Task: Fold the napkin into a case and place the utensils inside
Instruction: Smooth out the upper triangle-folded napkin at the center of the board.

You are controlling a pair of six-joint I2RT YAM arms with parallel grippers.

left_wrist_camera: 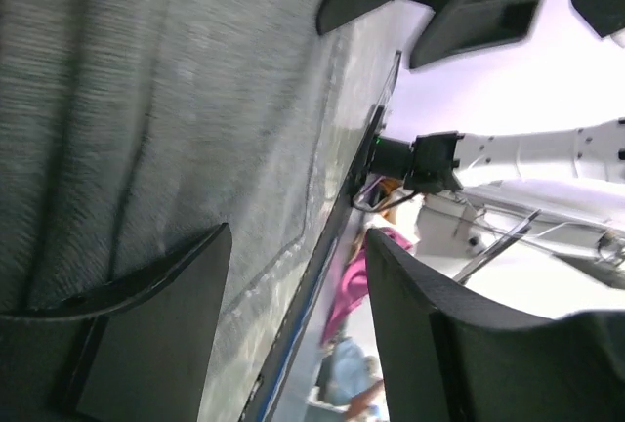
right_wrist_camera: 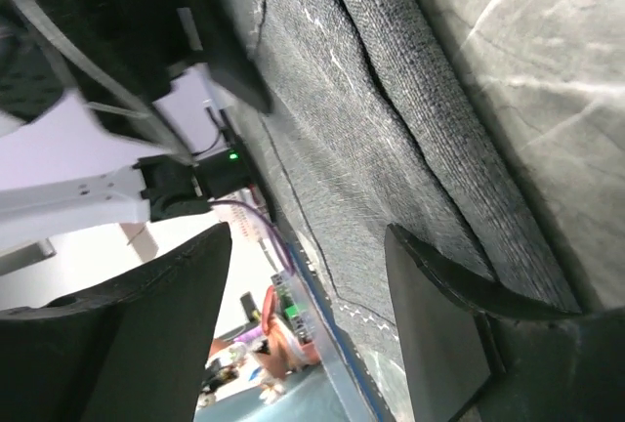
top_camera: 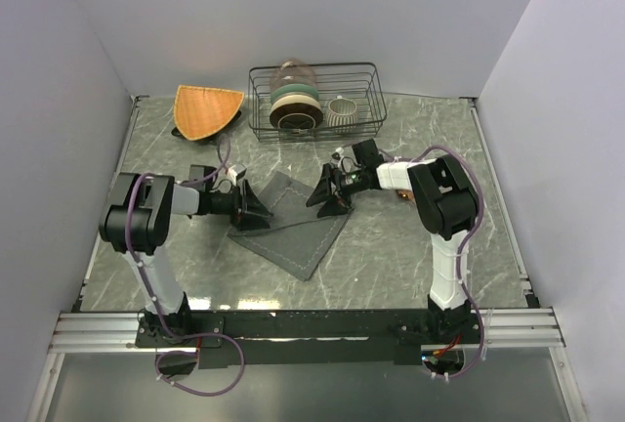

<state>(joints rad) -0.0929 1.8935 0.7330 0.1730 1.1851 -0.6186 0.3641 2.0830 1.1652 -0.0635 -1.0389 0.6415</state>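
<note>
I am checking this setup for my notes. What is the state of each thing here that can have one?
Napkin: flat on the table, partly folded, layered edges showing.
Left hand: open, low over the napkin's left edge.
Right hand: open, low over the napkin's right edge.
Rack: upright, loaded.
Bowls: stacked in the rack.
Cup: upright in the rack.
Mat: lying beside the rack.

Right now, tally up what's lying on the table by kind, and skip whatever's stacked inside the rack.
Grey napkin: 1
Orange woven mat: 1
Wire rack: 1
Dark item under the mat, too hidden to name: 1
Brown item under the right arm, too hidden to name: 1
Total: 5
</note>
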